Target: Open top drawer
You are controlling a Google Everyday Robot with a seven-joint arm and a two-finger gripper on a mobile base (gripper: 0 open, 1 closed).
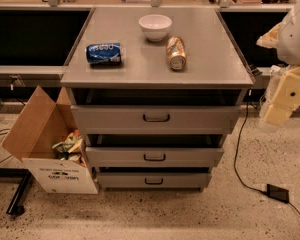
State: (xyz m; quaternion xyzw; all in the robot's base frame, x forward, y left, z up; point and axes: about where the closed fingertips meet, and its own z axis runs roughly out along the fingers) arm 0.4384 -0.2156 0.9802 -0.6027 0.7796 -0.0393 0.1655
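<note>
The top drawer [155, 119] is the widest of three grey drawers in a grey metal cabinet, with a small dark bar handle [156, 118] at its centre. Its front stands out from the cabinet, and a dark gap shows above it under the cabinet top. The narrower middle drawer [154, 157] and bottom drawer [153, 180] sit below it. My gripper [282, 101], pale yellow on a white arm, hangs at the right edge of the view. It is beside the cabinet's right side, higher than the top drawer and apart from it, holding nothing that I can see.
On the cabinet top [210, 64] stand a white bowl [155, 26], a blue can [104, 53] on its side and a gold can [176, 53] on its side. An open cardboard box [50, 149] with rubbish stands at the left. A cable and black adaptor [277, 192] lie on the floor at the right.
</note>
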